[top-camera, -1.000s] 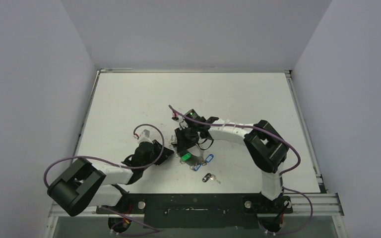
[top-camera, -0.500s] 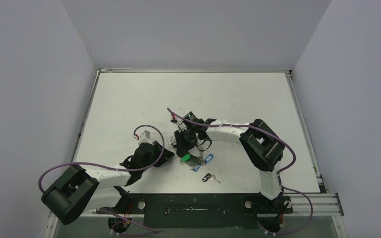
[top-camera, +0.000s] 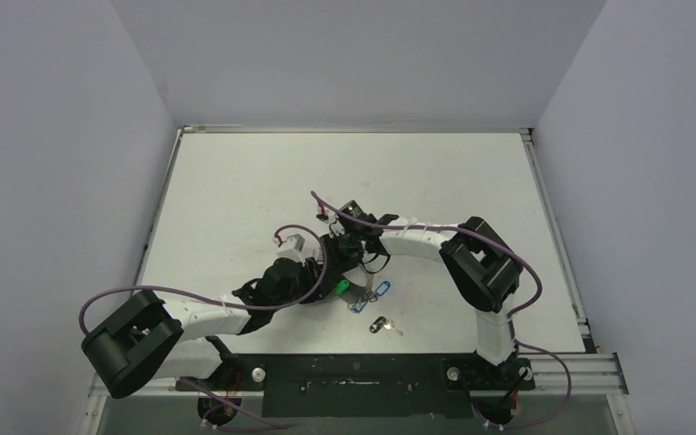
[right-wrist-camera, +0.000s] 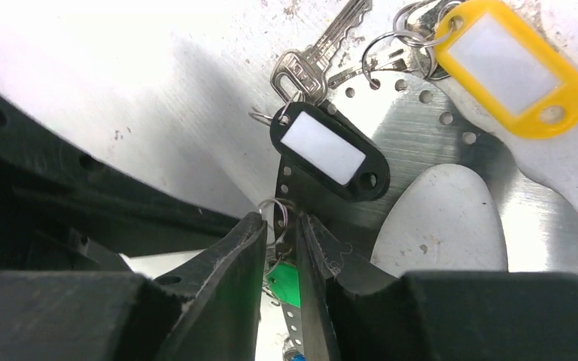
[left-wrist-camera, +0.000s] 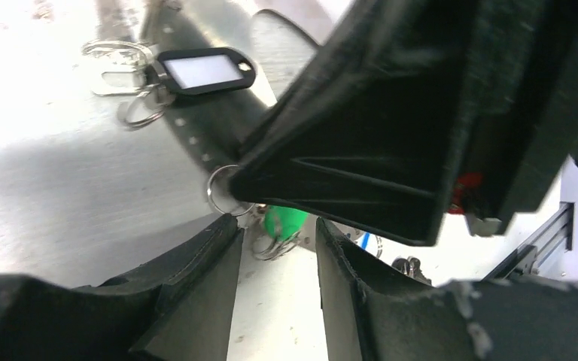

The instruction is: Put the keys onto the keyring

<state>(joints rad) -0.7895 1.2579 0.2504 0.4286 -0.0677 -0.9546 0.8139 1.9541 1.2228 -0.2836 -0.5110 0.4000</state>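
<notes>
Green-tagged key (left-wrist-camera: 286, 223) beyond left gripper (left-wrist-camera: 276, 226)

The keys (right-wrist-camera: 320, 53) are shown in bright silvery metal. Their tags are moulded in glossy plastic: a yellow tag (right-wrist-camera: 513, 66), a black tag (right-wrist-camera: 329, 150) and a green tag (right-wrist-camera: 284, 280), the first two fitted with matt white inserts. The perforated plate (right-wrist-camera: 451, 150) beneath is finished in brushed, reflective metal. The fingers (right-wrist-camera: 218, 286) are formed of matt black, faintly grained plastic.

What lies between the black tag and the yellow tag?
In the right wrist view: a shiny perforated metal strip and small split rings, between black tag and yellow tag.
</notes>
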